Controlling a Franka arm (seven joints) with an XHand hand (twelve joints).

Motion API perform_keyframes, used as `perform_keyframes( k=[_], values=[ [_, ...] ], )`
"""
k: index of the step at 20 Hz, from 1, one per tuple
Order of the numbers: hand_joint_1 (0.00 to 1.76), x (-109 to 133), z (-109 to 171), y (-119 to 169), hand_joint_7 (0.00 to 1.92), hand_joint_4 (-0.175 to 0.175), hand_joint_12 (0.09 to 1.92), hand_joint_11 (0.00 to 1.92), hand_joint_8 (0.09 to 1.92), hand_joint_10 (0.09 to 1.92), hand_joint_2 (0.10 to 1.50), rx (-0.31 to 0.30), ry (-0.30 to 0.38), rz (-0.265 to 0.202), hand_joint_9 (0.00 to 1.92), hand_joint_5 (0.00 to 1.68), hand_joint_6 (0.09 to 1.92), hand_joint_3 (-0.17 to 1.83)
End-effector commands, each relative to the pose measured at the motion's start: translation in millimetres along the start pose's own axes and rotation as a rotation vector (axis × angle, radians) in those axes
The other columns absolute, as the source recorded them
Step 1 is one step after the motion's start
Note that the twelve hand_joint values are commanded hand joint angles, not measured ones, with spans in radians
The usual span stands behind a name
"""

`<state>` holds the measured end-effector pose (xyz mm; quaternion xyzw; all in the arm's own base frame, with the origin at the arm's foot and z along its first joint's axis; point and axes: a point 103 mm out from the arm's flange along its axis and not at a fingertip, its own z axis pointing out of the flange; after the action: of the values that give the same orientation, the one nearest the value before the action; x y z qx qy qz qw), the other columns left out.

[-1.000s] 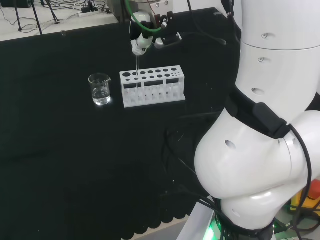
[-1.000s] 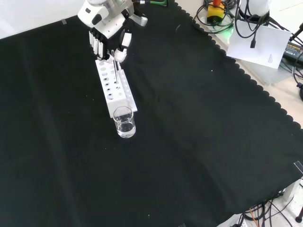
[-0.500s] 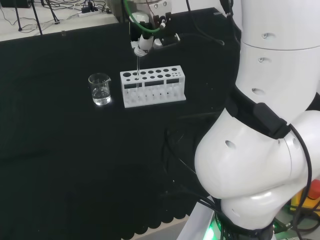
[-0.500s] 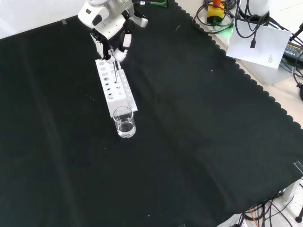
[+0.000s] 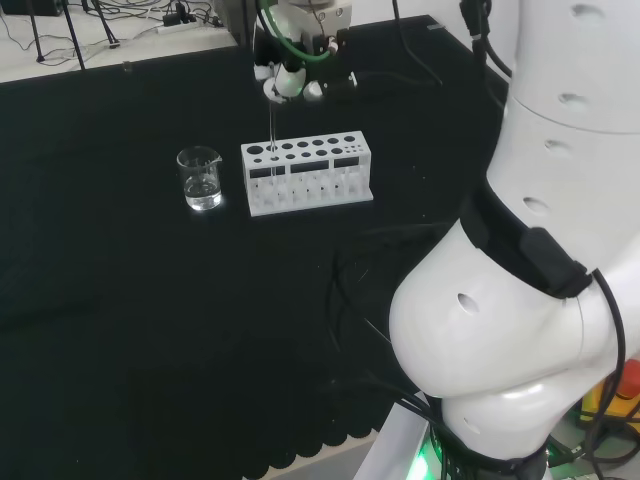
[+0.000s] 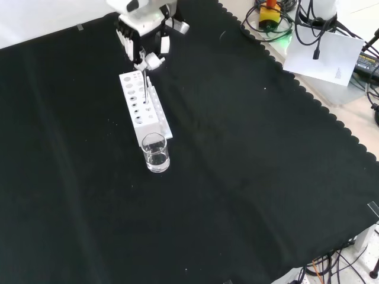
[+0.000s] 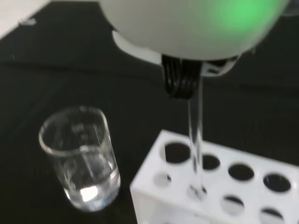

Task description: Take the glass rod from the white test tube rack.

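Observation:
The white test tube rack [image 5: 306, 172] [image 6: 146, 115] stands on the black cloth, with two rows of round holes. A thin clear glass rod [image 5: 272, 130] [image 6: 144, 87] stands upright above the rack's end nearest the beaker. My hand [image 5: 287, 78] [image 6: 144, 44] is over that end, its fingertips pinching the rod's top. In the wrist view the rod [image 7: 195, 140] runs down from a dark finger [image 7: 182, 79] to a hole in the rack [image 7: 154, 179], where its tip still sits.
A small glass beaker [image 5: 200, 178] [image 6: 156, 152] [image 7: 83, 158] with a little clear liquid stands just beyond the rack's end. Cables and gear lie past the cloth's scalloped edge [image 6: 308, 94]. The arm's white links [image 5: 520, 300] rise at the head view's right.
The hand has risen, drawing the rod upward so that more of it shows above the rack. Rack and beaker have not moved.

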<state>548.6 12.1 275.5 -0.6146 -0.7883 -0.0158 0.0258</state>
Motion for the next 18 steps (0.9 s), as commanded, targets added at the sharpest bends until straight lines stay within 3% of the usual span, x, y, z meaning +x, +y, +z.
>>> perform_keyframes(
  k=[1,9,18],
  values=[
    [1.35,9,-33,0,1.5,-0.175,0.45,1.7,0.63,0.11,0.39,-0.04,0.014,-0.007,1.87,1.31,0.68,1.07],
    [1.35,9,-67,-13,1.51,-0.175,0.44,1.72,0.63,0.13,0.37,0.028,-0.004,0.004,1.88,1.32,0.67,1.09],
    [1.35,25,-121,-22,1.52,-0.175,0.42,1.74,0.62,0.15,0.37,-0.038,-0.021,-0.021,1.88,1.34,0.62,1.08]
  ],
)
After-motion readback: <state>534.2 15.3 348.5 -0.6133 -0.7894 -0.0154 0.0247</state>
